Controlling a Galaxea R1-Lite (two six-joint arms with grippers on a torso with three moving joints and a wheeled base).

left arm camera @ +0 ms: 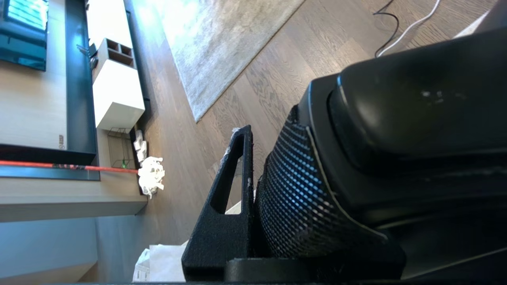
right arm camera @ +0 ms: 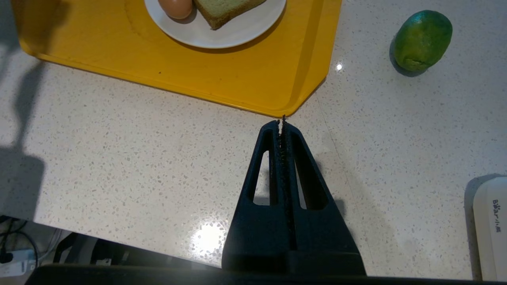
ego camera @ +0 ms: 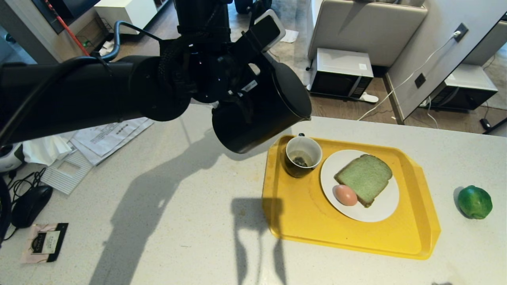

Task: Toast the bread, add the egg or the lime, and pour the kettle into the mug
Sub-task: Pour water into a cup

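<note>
My left gripper (left arm camera: 273, 166) is shut on the textured handle (left arm camera: 301, 190) of the black kettle (ego camera: 261, 114). The kettle hangs tilted in the air, its spout (ego camera: 308, 117) pointing over the mug (ego camera: 303, 156); no stream shows. The mug, black outside and white inside, stands at the back left of the yellow tray (ego camera: 301, 221) with a dark bit in its bottom. Beside it a white plate (ego camera: 376, 211) carries the greenish bread (ego camera: 364, 176) and the egg (ego camera: 345, 194). The lime (ego camera: 474, 202) lies on the counter right of the tray. My right gripper (right arm camera: 282, 123) is shut and empty, over the counter at the tray's near corner.
Papers (ego camera: 107, 136), a black mouse (ego camera: 31, 204) and a small packet (ego camera: 45, 242) lie on the counter's left side. A white appliance (right arm camera: 491, 225) sits at the counter's right edge. A microwave stands on the floor beyond the counter.
</note>
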